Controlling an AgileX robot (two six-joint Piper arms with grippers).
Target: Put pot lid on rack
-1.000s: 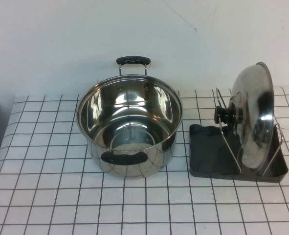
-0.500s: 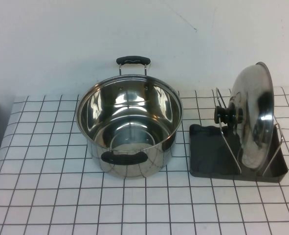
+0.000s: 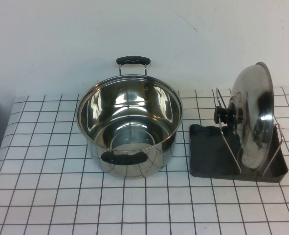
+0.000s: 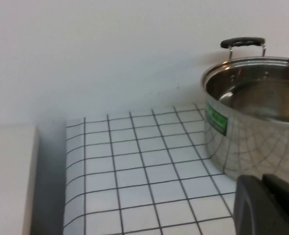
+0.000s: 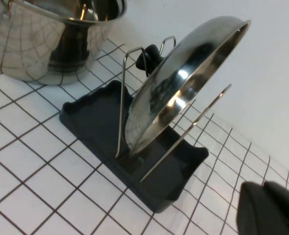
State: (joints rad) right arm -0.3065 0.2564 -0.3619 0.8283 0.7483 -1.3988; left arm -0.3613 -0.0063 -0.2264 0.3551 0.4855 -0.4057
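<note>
Currently the pot lid (image 3: pixel 253 117) stands on edge in the rack (image 3: pixel 208 156), leaning between its wire hoops, knob toward the pot (image 3: pixel 129 125). The rack sits on the desk (image 3: pixel 46 196) just beside the pot, on the robot's right. The left gripper (image 4: pixel 269 205) is near the pot; the right gripper (image 5: pixel 269 208) is near the rack. Neither holds anything; both are fully shut.

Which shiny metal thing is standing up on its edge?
The pot lid, propped in the rack with its black knob sideways. The pot sits flat, open side up.
</note>
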